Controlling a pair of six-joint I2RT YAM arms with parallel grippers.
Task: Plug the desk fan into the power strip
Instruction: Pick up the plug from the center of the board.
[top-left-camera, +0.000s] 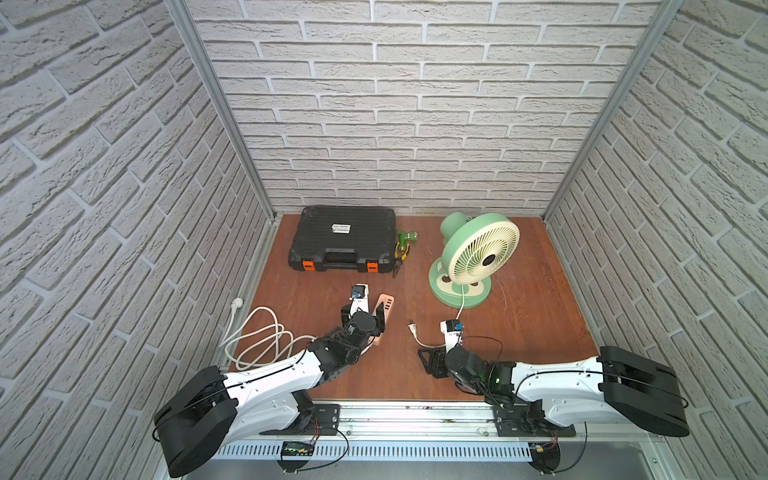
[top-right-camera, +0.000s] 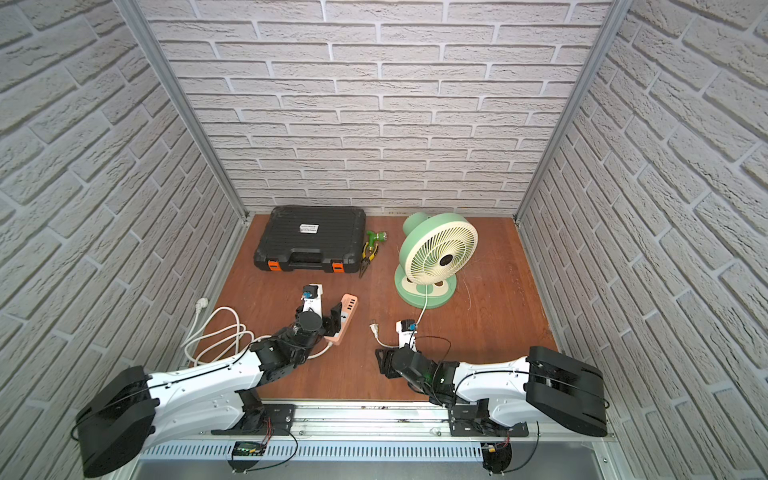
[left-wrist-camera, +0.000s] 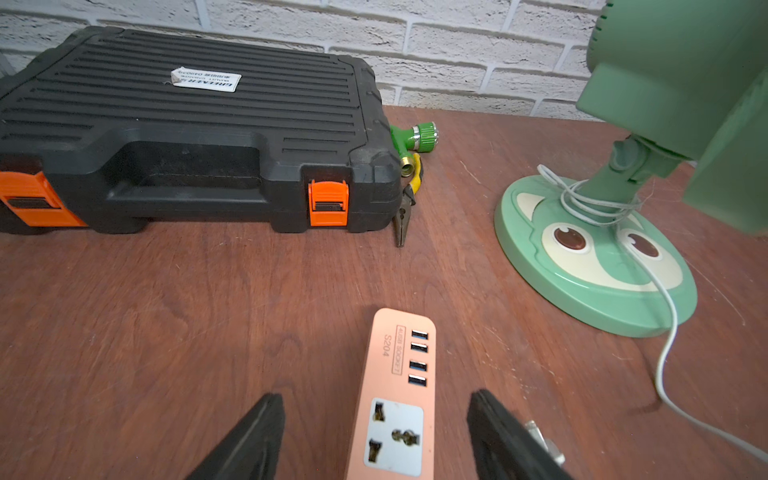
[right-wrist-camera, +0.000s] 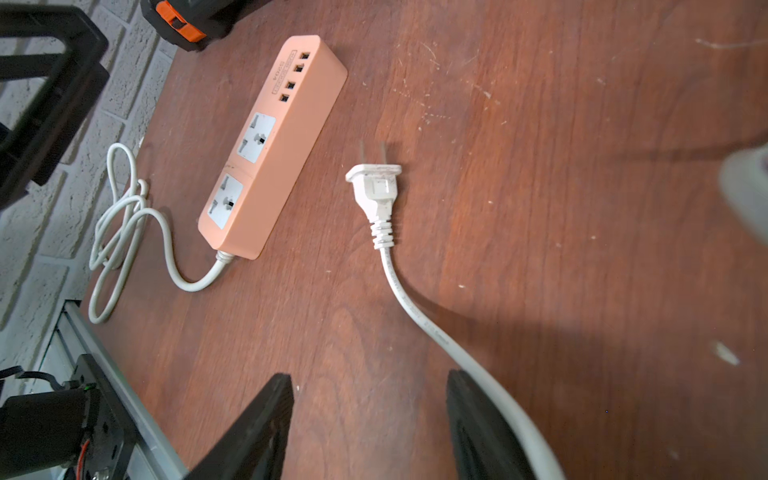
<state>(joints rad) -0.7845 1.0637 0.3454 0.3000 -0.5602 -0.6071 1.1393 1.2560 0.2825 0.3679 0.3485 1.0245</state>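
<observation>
Right now I see the desk fan (top-left-camera: 482, 253) standing upright at centre right of both top views, on the wooden table (top-left-camera: 540, 316). Its thin white cord (top-left-camera: 462, 301) runs from the round green base toward the lower part of the frame and ends in a small two-pin plug (right-wrist-camera: 376, 187). In the right wrist view that plug lies flat on the wood at the centre of the frame, pins toward the top. It sits just right of the power strip (right-wrist-camera: 270, 145) and apart from it.

The pink strip lies flat near the middle of both top views, left of the fan. In the left wrist view it fills the lower centre, with the dark USB ports at its upper end and a white socket below them. My left gripper (left-wrist-camera: 376, 399) has its jaws spread, one finger on either side of the strip. Wood shows between each finger and the strip, so it grips nothing.

My right gripper (right-wrist-camera: 369, 376) also has its jaws spread, with only bare wood between them. The cord passes the finger at the lower right of that frame, and I cannot tell whether they touch.

A black toolcase (top-left-camera: 343, 243) sits at the upper left of the table, with pliers (top-left-camera: 400, 259) and a green hose nozzle (top-left-camera: 406, 237) beside its right edge. The strip's thick white cable (top-left-camera: 257, 338) lies coiled at the table's left edge.
</observation>
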